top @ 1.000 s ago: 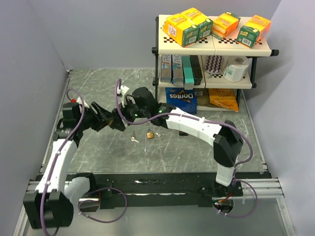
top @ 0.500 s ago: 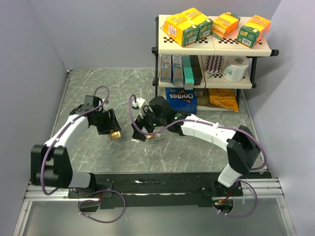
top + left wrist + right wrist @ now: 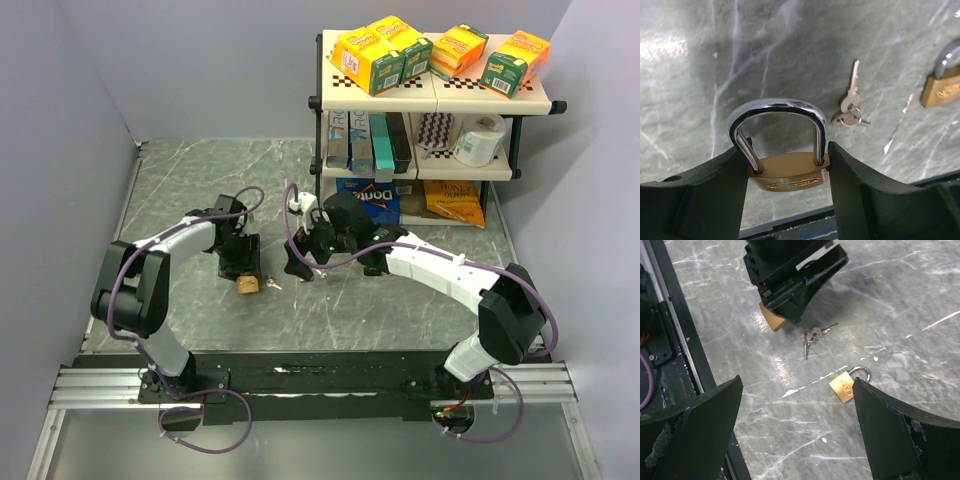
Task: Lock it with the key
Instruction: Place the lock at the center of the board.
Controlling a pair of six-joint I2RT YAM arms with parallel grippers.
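- Grey marbled table (image 3: 180, 190), plain grey walls; stocked shelf rack (image 3: 437, 100) at back R.
- L wrist view: left gripper (image 3: 787, 160) clamped on brass padlock (image 3: 790, 172), shackle out front.
- Keys (image 3: 850, 107) flat on table nearby; second padlock (image 3: 844, 387) just past them.
- Right gripper (image 3: 797, 382) spread wide, holding nothing, above second padlock.

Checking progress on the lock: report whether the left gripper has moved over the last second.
Yes. The left gripper, shut on a padlock, came toward the table's near edge, now level with the keys.

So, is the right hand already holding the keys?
No, the right hand is open and empty, and the keys lie loose on the table below it.
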